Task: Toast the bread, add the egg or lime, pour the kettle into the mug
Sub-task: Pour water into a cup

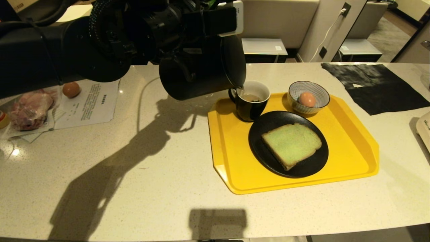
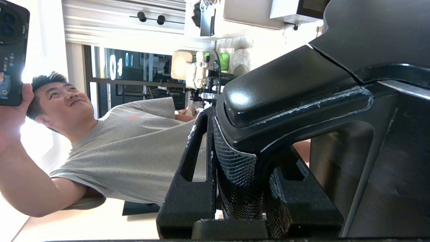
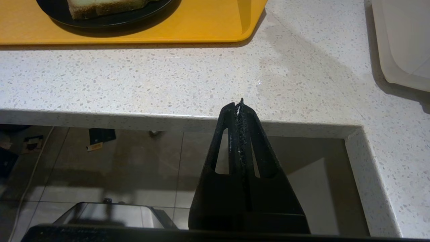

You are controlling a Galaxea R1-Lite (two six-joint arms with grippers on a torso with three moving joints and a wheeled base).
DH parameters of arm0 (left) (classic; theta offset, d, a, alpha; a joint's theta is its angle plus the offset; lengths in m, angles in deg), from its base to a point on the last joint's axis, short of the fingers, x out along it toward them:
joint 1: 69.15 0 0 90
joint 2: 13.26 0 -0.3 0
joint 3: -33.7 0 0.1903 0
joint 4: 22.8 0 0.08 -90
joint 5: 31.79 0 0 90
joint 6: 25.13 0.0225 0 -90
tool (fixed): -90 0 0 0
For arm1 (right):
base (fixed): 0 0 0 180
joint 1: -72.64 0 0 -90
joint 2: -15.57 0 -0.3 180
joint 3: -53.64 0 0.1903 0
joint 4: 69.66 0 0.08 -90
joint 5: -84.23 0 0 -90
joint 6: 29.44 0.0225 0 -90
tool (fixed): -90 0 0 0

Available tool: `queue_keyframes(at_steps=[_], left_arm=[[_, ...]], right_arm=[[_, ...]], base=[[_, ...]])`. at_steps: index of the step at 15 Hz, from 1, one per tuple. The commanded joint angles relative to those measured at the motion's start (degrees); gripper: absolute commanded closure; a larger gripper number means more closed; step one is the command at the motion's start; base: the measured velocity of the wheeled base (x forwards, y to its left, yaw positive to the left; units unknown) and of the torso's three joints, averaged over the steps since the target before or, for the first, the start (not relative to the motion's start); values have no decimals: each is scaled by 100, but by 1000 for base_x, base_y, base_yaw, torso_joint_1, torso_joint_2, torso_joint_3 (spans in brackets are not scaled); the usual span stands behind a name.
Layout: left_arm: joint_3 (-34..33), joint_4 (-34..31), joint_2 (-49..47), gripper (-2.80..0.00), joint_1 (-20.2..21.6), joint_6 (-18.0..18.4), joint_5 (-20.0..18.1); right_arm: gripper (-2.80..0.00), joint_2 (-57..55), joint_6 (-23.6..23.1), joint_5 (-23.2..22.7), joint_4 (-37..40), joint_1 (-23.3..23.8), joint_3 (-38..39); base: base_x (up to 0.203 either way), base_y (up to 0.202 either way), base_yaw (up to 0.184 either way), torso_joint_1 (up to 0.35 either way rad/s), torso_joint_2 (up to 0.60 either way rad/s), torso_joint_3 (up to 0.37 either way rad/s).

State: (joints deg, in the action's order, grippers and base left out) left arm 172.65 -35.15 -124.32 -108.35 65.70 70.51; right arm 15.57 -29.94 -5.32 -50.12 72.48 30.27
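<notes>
A: Where does the task stand?

B: The kettle (image 1: 201, 72), tipped with its spout over the mug (image 1: 250, 101) on the yellow tray (image 1: 349, 148), appears to be pouring; liquid already shows inside. The bread (image 1: 291, 144) lies on the black plate (image 1: 258, 148); the egg (image 1: 307, 99) sits in the striped bowl (image 1: 317, 92). By my reading, pouring is the last step left.

A: And the pincers?

B: The left pincer (image 2: 240, 174) is narrowed around the kettle's handle (image 2: 295, 97), carrying it. The right pincer (image 3: 240, 107), pressed together and empty, hangs just off the worktop (image 1: 134, 168) edge.
</notes>
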Motion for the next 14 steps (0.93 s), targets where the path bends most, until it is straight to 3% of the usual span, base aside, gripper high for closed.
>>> queue_keyframes(at_steps=[1, 10, 14], left_arm=[[0, 14, -4, 0, -1, 48, 9], [0, 130, -32, 0, -1, 19, 108], [0, 339, -48, 0, -1, -329, 457]], right_arm=[[0, -9, -3, -1, -4, -2, 158], [0, -9, -3, -1, -4, -2, 158], [0, -9, -3, -1, -4, -2, 158]], base=[[0, 0, 0, 0, 0, 0], [0, 0, 0, 0, 0, 0], [0, 0, 0, 0, 0, 0]])
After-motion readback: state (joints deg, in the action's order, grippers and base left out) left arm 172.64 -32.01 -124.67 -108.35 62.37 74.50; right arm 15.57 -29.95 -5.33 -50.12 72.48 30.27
